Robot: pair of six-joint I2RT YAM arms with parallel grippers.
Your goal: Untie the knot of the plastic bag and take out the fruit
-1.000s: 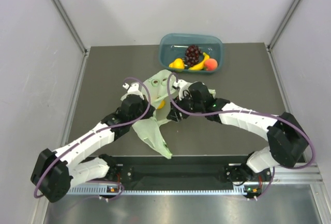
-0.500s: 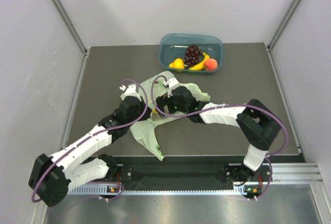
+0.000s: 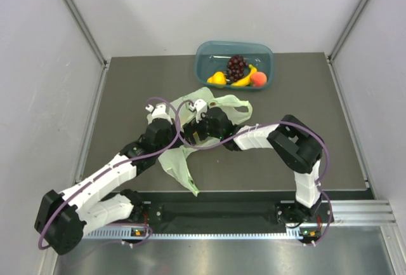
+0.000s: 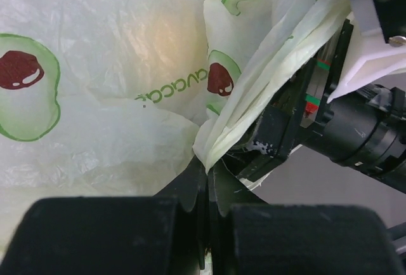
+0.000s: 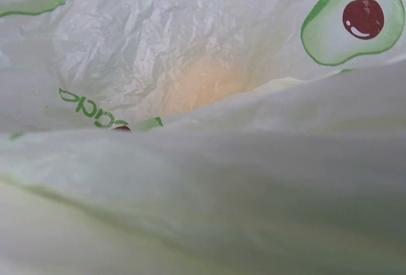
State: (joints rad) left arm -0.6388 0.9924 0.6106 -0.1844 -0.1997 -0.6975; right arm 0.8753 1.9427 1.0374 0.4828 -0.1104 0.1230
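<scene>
The plastic bag (image 3: 219, 107) lies crumpled mid-table, pale green with avocado prints, one strip trailing toward the near edge. My left gripper (image 3: 172, 140) is shut on a bunched fold of the bag (image 4: 235, 132), pinched at the fingertips (image 4: 207, 167). My right gripper (image 3: 190, 134) is pushed in among the bag's folds from the right. Film covers its whole wrist view, so its fingers are hidden. An orange fruit (image 5: 203, 81) glows through the film and also shows dimly (image 4: 162, 33) in the left wrist view. The knot is out of view.
A teal tub (image 3: 266, 56) stands at the back centre and holds grapes (image 3: 236, 67), a banana (image 3: 244, 78), a peach (image 3: 257, 79) and a yellow fruit (image 3: 217, 78). The right arm's elbow (image 3: 295, 145) is folded up right of the bag. Grey walls close in both sides.
The right arm has reached further left into the bag, its elbow folding inward. The bag has stayed about in place, its trailing strip shifting slightly left. The left gripper has kept its hold.
</scene>
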